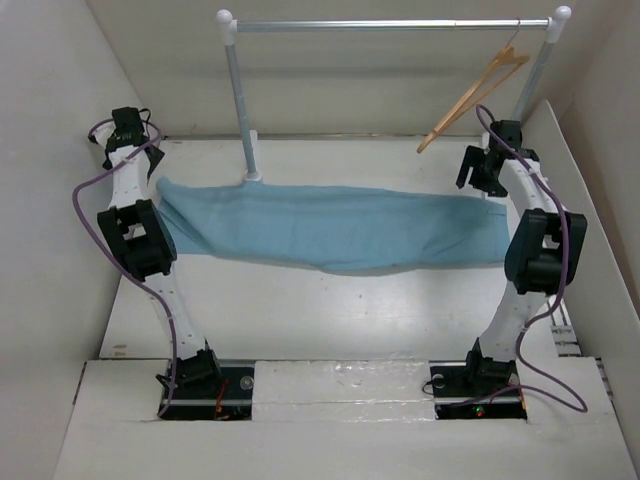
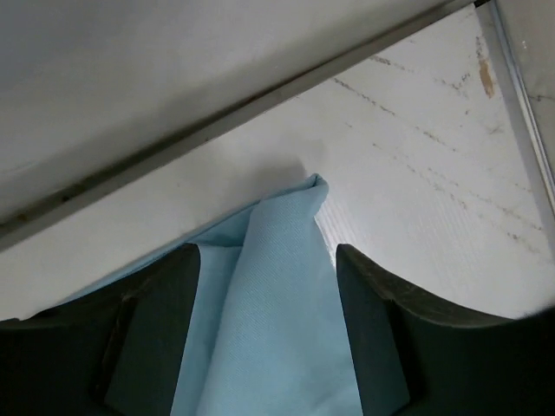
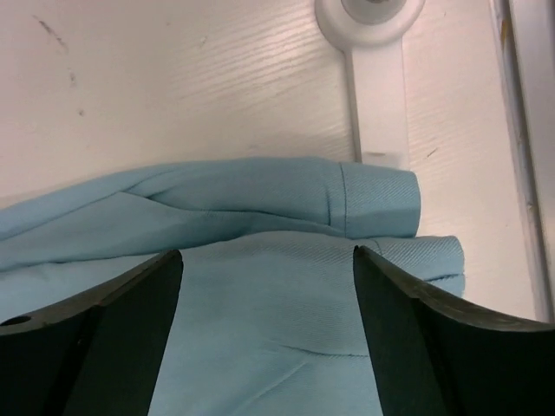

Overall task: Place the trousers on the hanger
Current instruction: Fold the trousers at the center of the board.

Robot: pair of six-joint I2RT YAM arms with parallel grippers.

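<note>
- Light blue cloth: the trousers (image 1: 330, 228) lie stretched flat across the far half of the white table (image 1: 330, 320), running from the left arm to the right arm.
- One end comes to a folded point close to the seam where the table meets the left wall, as the left wrist view shows. The other end, a stitched edge, lies just beside the rail's white foot (image 3: 373, 52).
- The left gripper (image 2: 267, 250) straddles the pointed end. Its dark fingers (image 2: 156, 338) are spread apart with cloth running between them, and no pinch is visible.
- The right gripper (image 3: 267, 251) is over the stitched end. Its fingers (image 3: 113, 347) are likewise parted, both above the fabric and not closed on it.
- The wooden hanger (image 1: 478, 85) hangs tilted by its hook from the right end of the white-and-silver clothes rail (image 1: 385, 24). It is above the right arm and apart from the trousers.
</note>
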